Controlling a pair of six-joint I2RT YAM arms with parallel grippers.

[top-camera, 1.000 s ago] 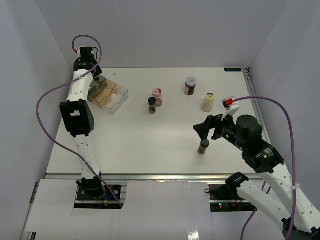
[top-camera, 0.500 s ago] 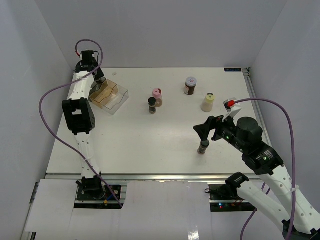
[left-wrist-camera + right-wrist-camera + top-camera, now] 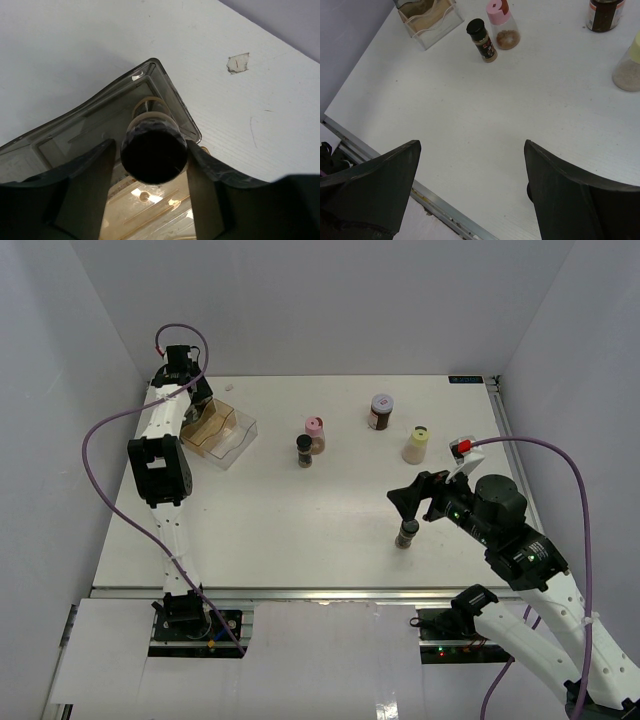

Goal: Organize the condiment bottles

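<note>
At the far left corner of the table (image 3: 250, 530), the clear bin (image 3: 236, 438) has one black-capped bottle (image 3: 154, 167) standing upright in it. The left tool (image 3: 151, 150) straddles that cap with a finger close on either side; it has let go of the cap. That looks like the only bottle put away, so the task seems barely begun.

Five bottles are left on the open table. Toward the far middle, a pink-capped bottle (image 3: 315, 434) and a second black-capped one (image 3: 304, 450) stand touching or just beside each other. Further right, near the far edge, is the grey-lidded jar (image 3: 381, 411), with the pale yellow bottle (image 3: 416, 444) just beside it. A third black-capped bottle (image 3: 407, 533) stands alone toward the near right, under the right tool (image 3: 471, 150), which is spread wide and holds nothing.

The middle and near left of the table are bare, giving room to carry bottles across. The bin sits near the left edge, so approaches there are cramped by the left arm.
</note>
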